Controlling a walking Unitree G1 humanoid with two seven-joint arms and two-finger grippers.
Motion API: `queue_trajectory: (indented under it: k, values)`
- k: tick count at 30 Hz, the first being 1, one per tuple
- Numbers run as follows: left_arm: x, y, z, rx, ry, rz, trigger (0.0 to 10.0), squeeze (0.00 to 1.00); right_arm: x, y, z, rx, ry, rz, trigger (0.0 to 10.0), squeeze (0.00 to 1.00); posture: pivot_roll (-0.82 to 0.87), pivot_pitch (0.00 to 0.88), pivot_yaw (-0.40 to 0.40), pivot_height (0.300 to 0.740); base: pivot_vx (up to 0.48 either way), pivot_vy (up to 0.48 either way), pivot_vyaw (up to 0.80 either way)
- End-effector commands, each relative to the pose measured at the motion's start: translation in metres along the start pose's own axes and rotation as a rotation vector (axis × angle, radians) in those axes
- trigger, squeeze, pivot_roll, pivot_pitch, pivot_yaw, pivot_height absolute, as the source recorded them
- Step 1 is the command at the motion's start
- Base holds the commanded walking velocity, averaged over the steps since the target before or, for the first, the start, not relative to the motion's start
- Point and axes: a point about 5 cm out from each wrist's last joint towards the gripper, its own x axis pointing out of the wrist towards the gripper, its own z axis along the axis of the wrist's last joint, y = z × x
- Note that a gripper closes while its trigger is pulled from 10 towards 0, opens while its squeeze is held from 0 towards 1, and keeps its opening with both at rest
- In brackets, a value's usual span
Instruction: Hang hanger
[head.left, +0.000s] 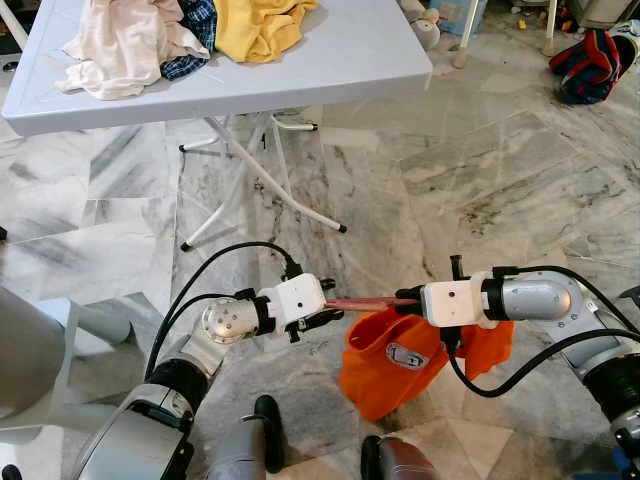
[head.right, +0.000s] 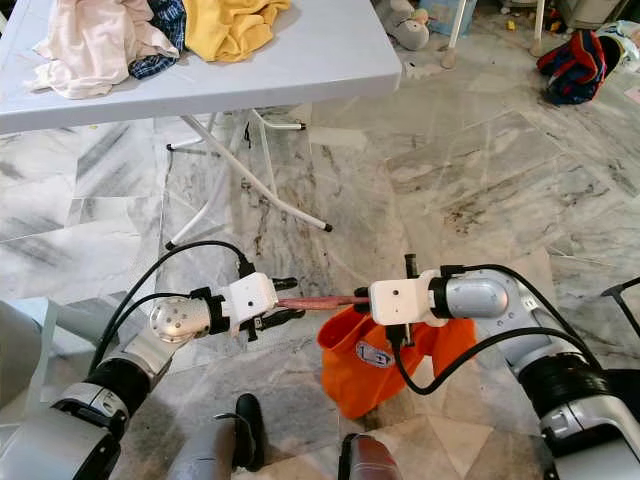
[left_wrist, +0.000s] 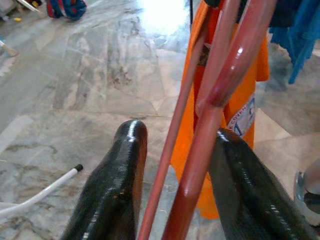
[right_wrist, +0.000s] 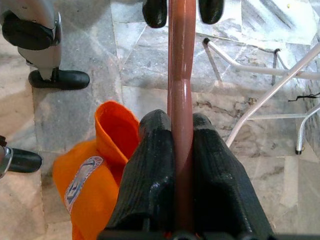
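At lower centre, my right end effector (head.left: 408, 298) clamps the red hanger (head.left: 362, 301) carrying an orange garment (head.left: 385, 362); my left end effector (head.left: 328, 302) brackets its other end, fingers apart.

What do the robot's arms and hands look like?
Both arms are shiny silver tubes with black rings at the joints. Each wrist has a white boxy block, and looping black cables run along it. The left hand and right hand each have two long, glossy black fingers.
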Motion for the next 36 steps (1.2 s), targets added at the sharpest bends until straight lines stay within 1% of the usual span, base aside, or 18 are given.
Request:
queue_trajectory:
  k: [1,8,19,25,29,32,33,36]
  values:
    - [0.002,-0.005,-0.003,0.003,0.025,-0.05,0.0,0.0,0.002,0.002,0.005,-0.028,-0.018,0.005,10.0,0.0,-0.09,0.248,-0.044,0.74,0.0,0.0,0.0]
    - [0.001,-0.005,-0.005,0.002,0.046,-0.074,0.0,0.0,0.002,0.003,0.005,-0.03,-0.017,0.008,10.0,0.0,-0.1,0.248,-0.046,0.74,0.0,0.0,0.0]
    - [0.0,-0.004,-0.006,0.001,0.059,-0.081,0.0,0.0,0.003,0.004,0.005,-0.033,-0.018,0.011,10.0,0.0,-0.1,0.249,-0.046,0.74,0.0,0.0,0.0]
    - [-0.001,0.0,-0.005,0.0,0.058,-0.058,0.0,0.0,0.003,0.004,0.005,-0.032,-0.018,0.007,10.0,0.0,-0.09,0.247,-0.047,0.74,0.0,0.0,0.0]
    - [-0.002,0.003,-0.005,-0.003,0.059,-0.039,0.0,0.0,0.001,0.001,0.005,-0.033,-0.019,-0.006,10.0,0.0,-0.1,0.246,-0.049,0.74,0.0,0.0,0.0]
    - [-0.002,0.005,-0.005,-0.013,0.054,-0.003,0.0,0.0,0.0,-0.001,0.004,-0.026,-0.017,-0.013,10.0,0.0,-0.1,0.246,-0.048,0.74,0.0,0.0,0.0]
    - [-0.002,0.005,-0.006,-0.016,0.055,0.004,0.0,0.0,-0.002,-0.003,0.005,-0.016,-0.022,-0.018,10.0,0.78,-0.1,0.246,-0.048,0.74,0.0,0.0,0.0]
    - [-0.002,0.005,-0.006,-0.016,0.055,0.004,0.0,0.0,-0.002,-0.003,0.005,-0.016,-0.022,-0.018,10.0,0.78,-0.1,0.246,-0.048,0.74,0.0,0.0,0.0]
